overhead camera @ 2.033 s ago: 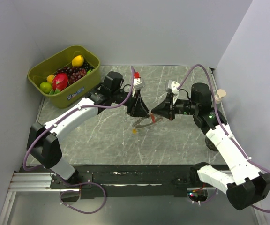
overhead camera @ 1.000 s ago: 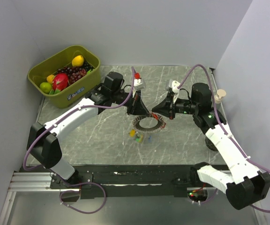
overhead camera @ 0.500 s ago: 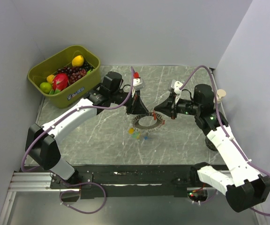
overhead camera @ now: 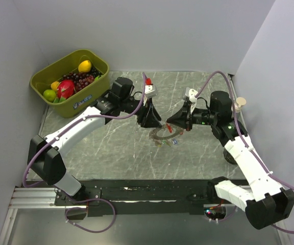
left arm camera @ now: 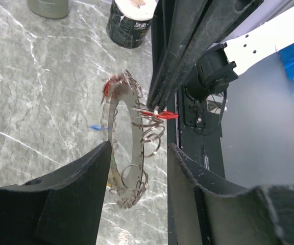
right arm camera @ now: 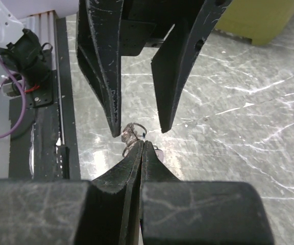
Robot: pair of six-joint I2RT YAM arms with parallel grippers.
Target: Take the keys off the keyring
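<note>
The keyring (left arm camera: pixel 138 133), a silvery loop strung with small wire rings, hangs above the marble table top (overhead camera: pixel 111 148). My right gripper (right arm camera: pixel 143 143) is shut on its top edge and shows as dark fingertips (left arm camera: pixel 157 104) in the left wrist view. My left gripper (left arm camera: pixel 137 150) is open, its jaws standing on either side of the loop without touching it. From above, the keyring (overhead camera: pixel 161 135) is a blur between the left gripper (overhead camera: pixel 151 121) and the right gripper (overhead camera: pixel 171 123). Tiny keys show: a red one (left arm camera: pixel 163 115) at the right fingertips, another red (left arm camera: pixel 107 88), a blue (left arm camera: pixel 95 126).
A green bin (overhead camera: pixel 100 62) full of toy fruit stands at the back left. A white knob (overhead camera: pixel 241 102) sits by the right wall. A dark can (left arm camera: pixel 130 23) and a grey cylinder (left arm camera: pixel 48 6) stand on the table beyond the ring.
My left gripper has opened and let go of the keyring. The loop, seen from above as an open ring a second ago, now hangs and swings from the right gripper alone, nearer to it.
</note>
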